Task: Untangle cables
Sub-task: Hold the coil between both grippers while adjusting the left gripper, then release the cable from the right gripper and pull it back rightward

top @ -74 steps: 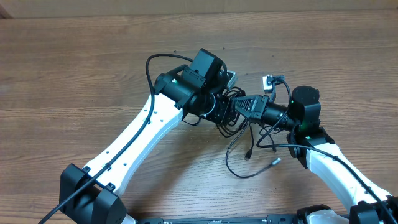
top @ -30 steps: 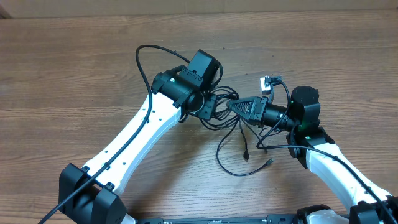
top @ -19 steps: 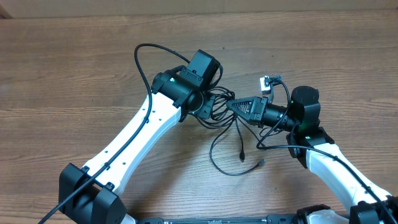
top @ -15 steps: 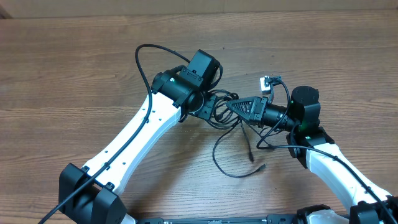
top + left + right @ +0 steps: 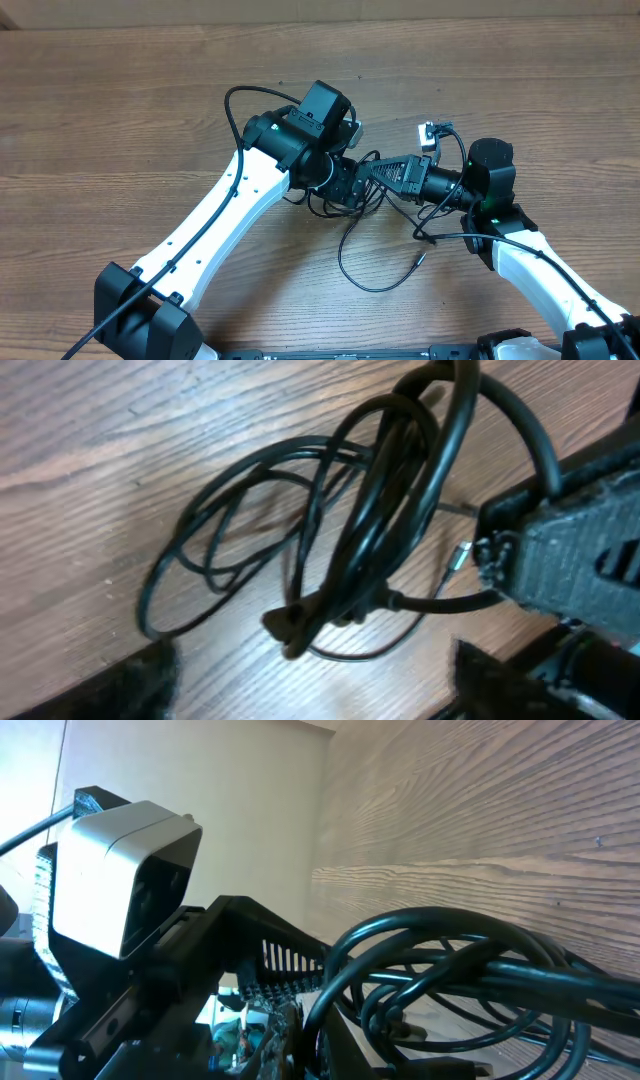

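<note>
The cables (image 5: 345, 195) are a tangled bunch of thin black cords between the two arms, with a loose loop (image 5: 372, 283) trailing toward the front and a plug end (image 5: 418, 262) lying on the wood. My right gripper (image 5: 376, 170) is shut on the top of the bunch; in the right wrist view the cords (image 5: 455, 970) run straight into its closed jaws. My left gripper (image 5: 348, 186) hovers just over the bunch. In the left wrist view its fingers (image 5: 135, 685) stand wide apart with the cables between them and beyond the tips.
The left arm's thick black cable (image 5: 245, 100) arches over the wooden table (image 5: 120, 130) behind its wrist. A small white part (image 5: 430, 133) sits by the right arm's forearm. The left wrist's white camera housing (image 5: 120, 870) fills the left of the right wrist view.
The left gripper has opened, let go of the cables and shifted slightly left. The loose loop and plug end have swung on the table. The right gripper has stayed put.
</note>
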`<state>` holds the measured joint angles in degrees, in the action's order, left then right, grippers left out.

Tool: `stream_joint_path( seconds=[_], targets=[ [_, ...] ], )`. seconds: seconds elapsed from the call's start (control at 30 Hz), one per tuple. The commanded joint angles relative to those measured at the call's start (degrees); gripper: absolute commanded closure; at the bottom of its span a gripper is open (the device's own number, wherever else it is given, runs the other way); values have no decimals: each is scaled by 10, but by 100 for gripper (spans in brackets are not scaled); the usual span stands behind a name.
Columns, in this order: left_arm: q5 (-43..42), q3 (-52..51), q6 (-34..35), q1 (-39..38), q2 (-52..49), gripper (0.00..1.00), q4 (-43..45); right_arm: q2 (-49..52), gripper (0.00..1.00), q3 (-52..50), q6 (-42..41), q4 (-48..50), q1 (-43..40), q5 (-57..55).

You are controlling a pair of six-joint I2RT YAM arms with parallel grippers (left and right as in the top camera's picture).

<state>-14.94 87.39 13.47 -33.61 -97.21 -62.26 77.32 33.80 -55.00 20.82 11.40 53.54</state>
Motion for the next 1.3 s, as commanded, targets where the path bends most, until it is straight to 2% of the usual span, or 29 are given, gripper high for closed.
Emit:
stream_joint_path(
  seconds=[0.0,0.27,0.4,0.57,0.7,1.03,1.2,1.27],
  targets=[
    [53,1,-2,2,0,25,-5,-5,96,7,9,5,1,-3],
    [63,-12,-1,2,-16,39,2,-5,96,7,8,5,1,-3],
    [15,-12,-2,2,-47,48,16,-5,96,7,9,5,1,-3],
    [13,-12,-2,2,-72,69,19,-5,96,7,9,5,1,-3],
    [26,-12,-7,2,-82,70,34,-5,96,7,9,5,1,-3],
    [186,-12,12,3,-84,74,38,-5,96,7,9,5,1,1],
    [189,-12,14,3,-84,75,38,-5,96,7,9,5,1,1],
    [189,-12,14,3,-84,80,38,-5,96,7,9,5,1,0]
  ],
)
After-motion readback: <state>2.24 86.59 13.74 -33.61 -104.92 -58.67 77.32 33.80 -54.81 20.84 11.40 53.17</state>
